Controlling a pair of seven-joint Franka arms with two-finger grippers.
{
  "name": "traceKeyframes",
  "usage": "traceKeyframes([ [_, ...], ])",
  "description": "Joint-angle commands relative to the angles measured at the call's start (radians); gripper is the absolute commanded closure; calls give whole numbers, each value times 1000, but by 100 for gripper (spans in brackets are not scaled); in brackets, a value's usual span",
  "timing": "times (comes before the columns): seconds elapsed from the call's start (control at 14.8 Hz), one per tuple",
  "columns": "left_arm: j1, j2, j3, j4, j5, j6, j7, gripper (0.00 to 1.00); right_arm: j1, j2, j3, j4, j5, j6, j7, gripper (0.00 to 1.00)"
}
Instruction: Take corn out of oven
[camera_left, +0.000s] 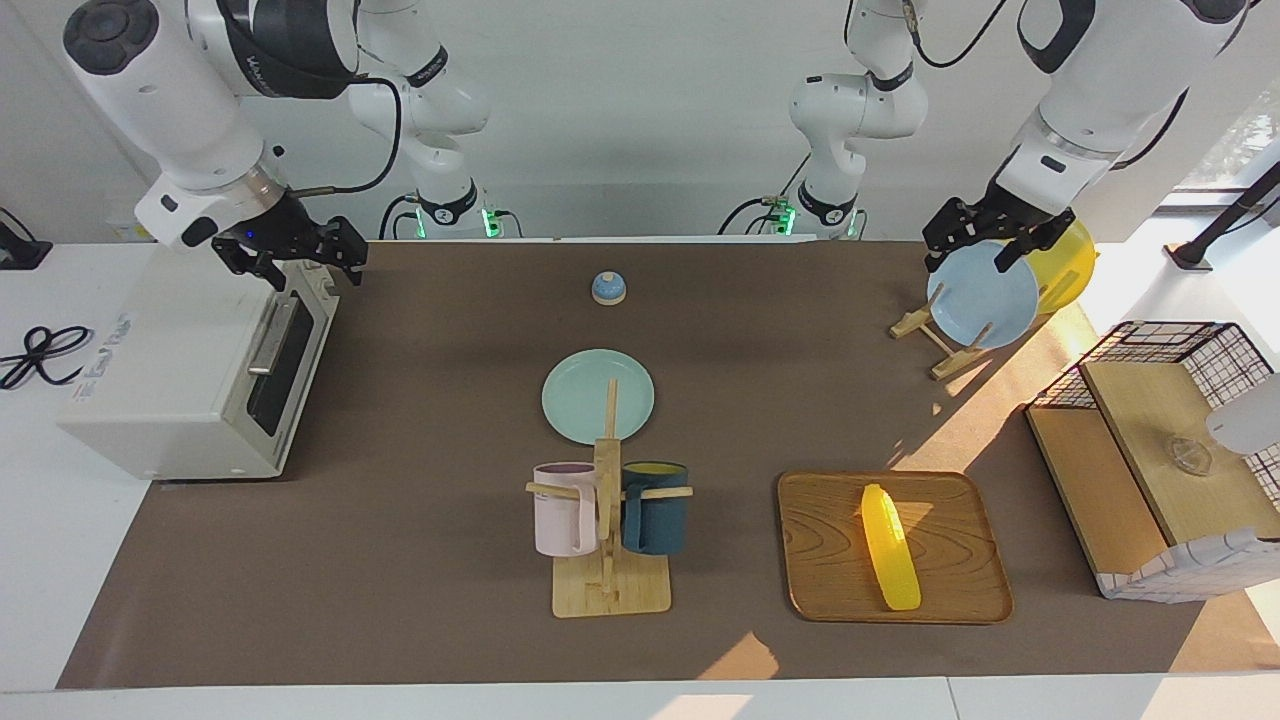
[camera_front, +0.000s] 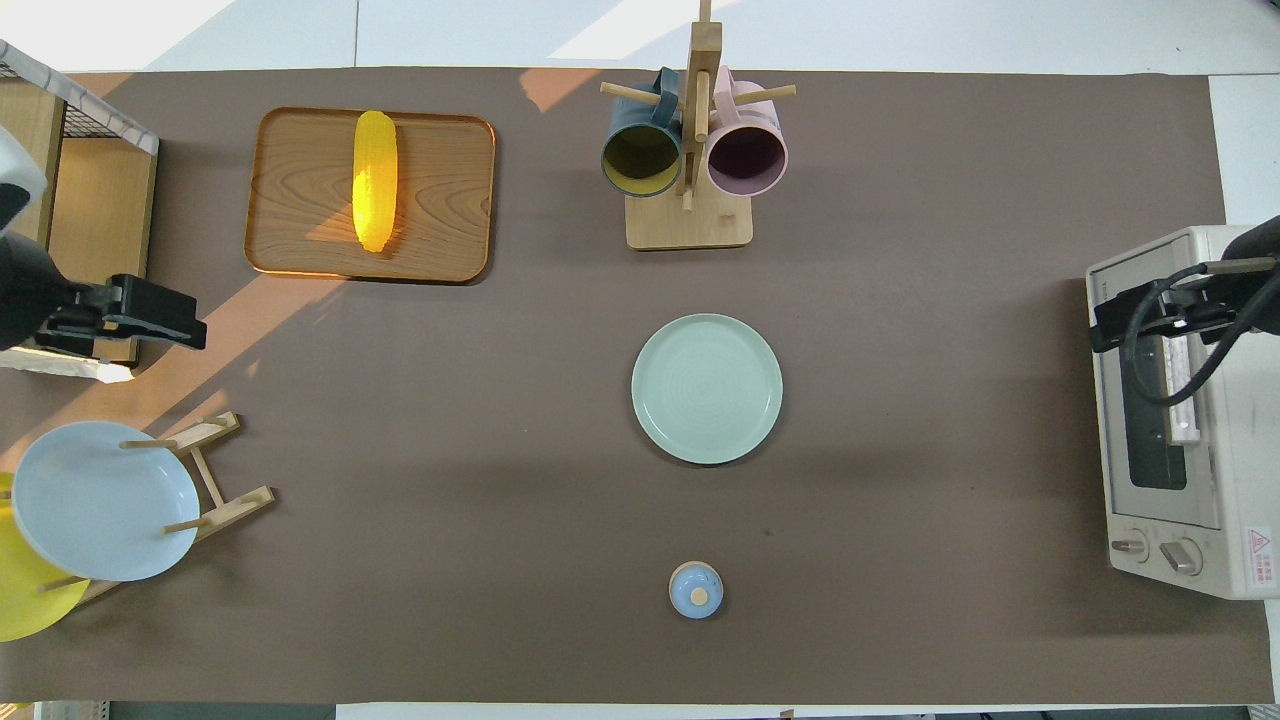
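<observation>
The yellow corn (camera_left: 890, 548) lies on a wooden tray (camera_left: 950, 590) toward the left arm's end of the table; it also shows in the overhead view (camera_front: 375, 180). The white oven (camera_left: 170, 390) stands at the right arm's end with its dark glass door shut, and it also shows in the overhead view (camera_front: 1235, 420). My left gripper (camera_left: 985, 238) is open and empty, raised between the tray and the plate rack. In the overhead view the left gripper (camera_front: 165, 318) is well apart from the corn. My right gripper (camera_left: 290, 260) is open and waits over the oven's top front edge.
A green plate (camera_left: 598, 396) lies mid-table. A mug rack (camera_left: 608, 540) holds a pink and a dark blue mug. A small blue bell (camera_left: 608, 288) sits near the robots. A plate rack holds a blue plate (camera_left: 982, 300) and a yellow one. A black wire basket (camera_left: 1190, 350) stands at the left arm's end.
</observation>
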Motion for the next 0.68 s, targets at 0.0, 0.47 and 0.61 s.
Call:
traceKeyframes([
  [0.0, 49, -81, -64, -152, 17, 46, -13, 0, -4, -20, 2, -24, 6, 10, 7, 0],
  [0.47, 12, 64, -34, 66, 16, 25, -10, 0, -4, -20, 2, -24, 6, 10, 7, 0],
  [0.61, 17, 60, -35, 58, 16, 25, -3, 0, -4, -20, 2, -24, 4, 10, 7, 0],
])
